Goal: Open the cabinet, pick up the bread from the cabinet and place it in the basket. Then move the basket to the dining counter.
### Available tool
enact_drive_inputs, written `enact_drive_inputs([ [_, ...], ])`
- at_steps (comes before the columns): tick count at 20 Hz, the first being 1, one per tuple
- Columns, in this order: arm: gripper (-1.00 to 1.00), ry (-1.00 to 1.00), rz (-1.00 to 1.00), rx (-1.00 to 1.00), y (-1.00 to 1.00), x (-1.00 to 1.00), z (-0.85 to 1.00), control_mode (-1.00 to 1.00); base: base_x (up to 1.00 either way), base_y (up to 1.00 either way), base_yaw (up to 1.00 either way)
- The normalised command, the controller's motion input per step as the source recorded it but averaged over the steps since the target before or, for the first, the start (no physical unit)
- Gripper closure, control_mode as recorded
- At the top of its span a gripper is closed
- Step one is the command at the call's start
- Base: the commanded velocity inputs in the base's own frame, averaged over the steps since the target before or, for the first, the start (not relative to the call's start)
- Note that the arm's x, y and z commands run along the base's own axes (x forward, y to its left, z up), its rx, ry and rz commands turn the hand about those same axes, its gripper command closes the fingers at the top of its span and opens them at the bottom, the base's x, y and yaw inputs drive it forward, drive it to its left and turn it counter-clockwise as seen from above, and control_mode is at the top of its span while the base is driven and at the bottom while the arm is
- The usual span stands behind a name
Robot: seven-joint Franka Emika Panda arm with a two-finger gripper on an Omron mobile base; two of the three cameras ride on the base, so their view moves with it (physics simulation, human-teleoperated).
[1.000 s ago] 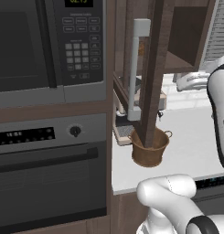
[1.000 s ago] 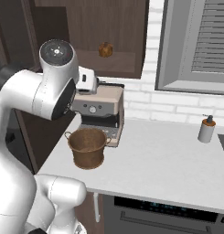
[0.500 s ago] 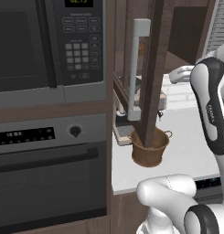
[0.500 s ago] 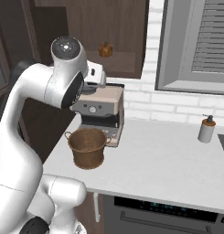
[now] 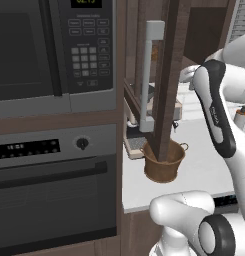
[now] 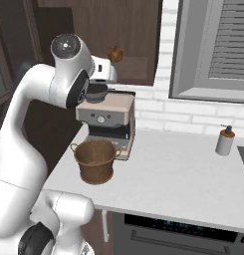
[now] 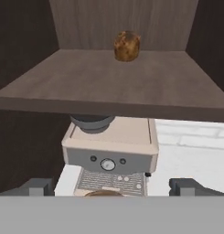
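Observation:
The cabinet (image 6: 128,30) stands open, and its door (image 5: 170,75) with the grey bar handle (image 5: 153,75) is swung out edge-on. The bread (image 7: 127,45), a small golden-brown lump, sits at the back of the cabinet shelf (image 7: 109,89); in the right base view the bread (image 6: 115,54) lies just right of my hand. My gripper (image 7: 112,186) is open and empty, in front of the shelf edge and a little below it, short of the bread. The basket (image 6: 96,160) stands on the worktop beneath, also seen as the basket (image 5: 164,161) behind the door. The dining counter is out of view.
A beige coffee machine (image 6: 106,122) stands under the cabinet, right behind the basket. A microwave (image 5: 49,50) and an oven (image 5: 49,185) fill the left side. A soap dispenser (image 6: 224,142) stands at the far right of the white worktop (image 6: 183,174).
The arm has swung up and in toward the open cabinet, bringing the hand higher and closer to the shelf. The jaws stayed open. Bread and basket have not moved.

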Motion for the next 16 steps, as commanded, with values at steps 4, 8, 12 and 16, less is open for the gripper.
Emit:
enact_drive_inputs([
  [4,-1.0,-0.01,-0.06,0.0,0.0,0.16,0.1,-1.0,0.0,0.0,0.0],
  [8,-1.0,-0.06,-0.02,0.0,0.08,0.31,0.0,-1.0,0.0,0.0,0.0],
  [12,-1.0,-0.02,0.0,0.0,0.0,0.31,0.0,-1.0,0.0,0.0,0.0],
  [16,-1.0,0.0,-0.01,0.02,0.0,0.59,0.0,-1.0,0.0,0.0,0.0],
])
